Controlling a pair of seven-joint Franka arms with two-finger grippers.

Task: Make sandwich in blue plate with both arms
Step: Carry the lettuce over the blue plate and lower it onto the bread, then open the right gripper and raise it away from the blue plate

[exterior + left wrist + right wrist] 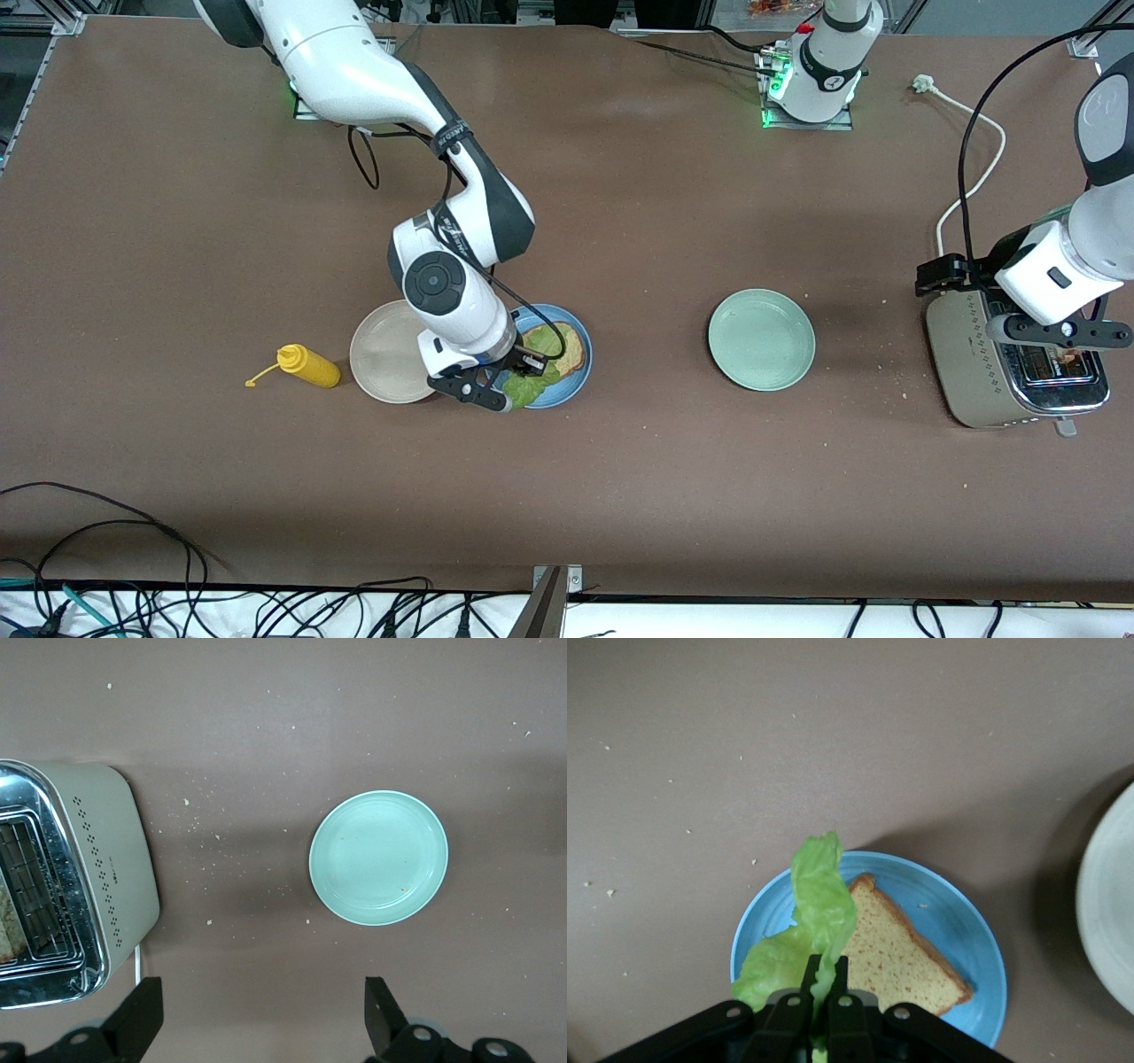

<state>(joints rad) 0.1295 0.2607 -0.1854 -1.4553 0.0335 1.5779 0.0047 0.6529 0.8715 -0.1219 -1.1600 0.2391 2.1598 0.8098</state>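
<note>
The blue plate (580,368) holds one speckled brown bread slice (569,351). My right gripper (518,365) hangs just over the plate's edge nearest the beige plate. It is shut on a crinkly green lettuce leaf (532,387). In the right wrist view the leaf (819,895) hangs from the closed gripper (826,964) across the bread (899,961) and the plate (970,935). My left gripper (1059,332) is open and empty over the toaster (974,372). In the left wrist view (261,1019) it is over bare table. A brown slice (7,921) shows in the toaster's slot.
A beige plate (385,354) sits near the blue plate on the side toward the right arm's end. A yellow mustard bottle (308,365) lies beside it. A pale green plate (761,339) sits mid-table, also in the left wrist view (379,858). The toaster's white cord (974,177) trails toward the robots.
</note>
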